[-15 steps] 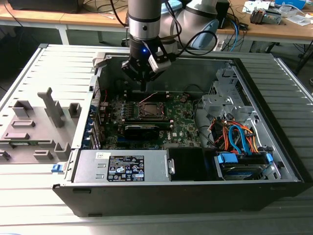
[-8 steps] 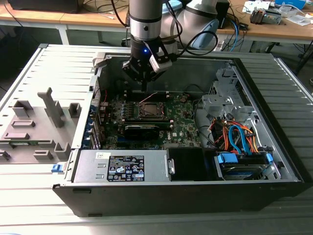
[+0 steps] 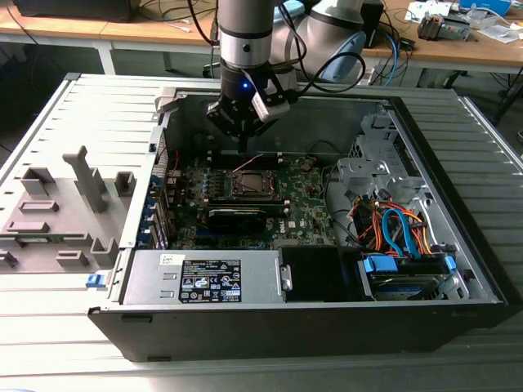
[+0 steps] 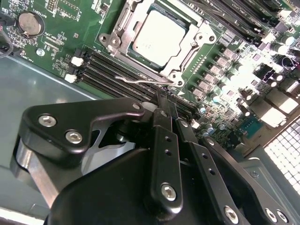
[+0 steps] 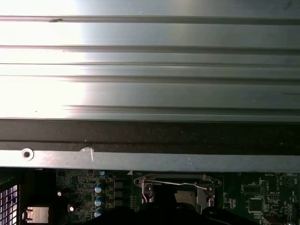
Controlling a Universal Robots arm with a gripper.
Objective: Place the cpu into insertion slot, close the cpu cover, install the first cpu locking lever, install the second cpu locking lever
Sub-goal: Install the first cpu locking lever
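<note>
Gripper (image 3: 243,147) above far edge of insertion slot (image 3: 252,184), jaws clenched, grasping nothing, cpu (image 4: 158,38) seated in slot, cover closed, lever (image 4: 140,81) loose beside it

insertion slot (image 5: 176,190) half behind pincer (image 5: 159,216) — pincer tips in view

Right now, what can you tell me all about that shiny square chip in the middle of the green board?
The cpu is a flat square with a pale silver metal top. It lies level in the insertion slot, framed by the silver metal cover around its edges. A thin wire lever runs along one side of the frame. The gripper hangs close beside the slot, not touching the chip, on the green motherboard.
</note>
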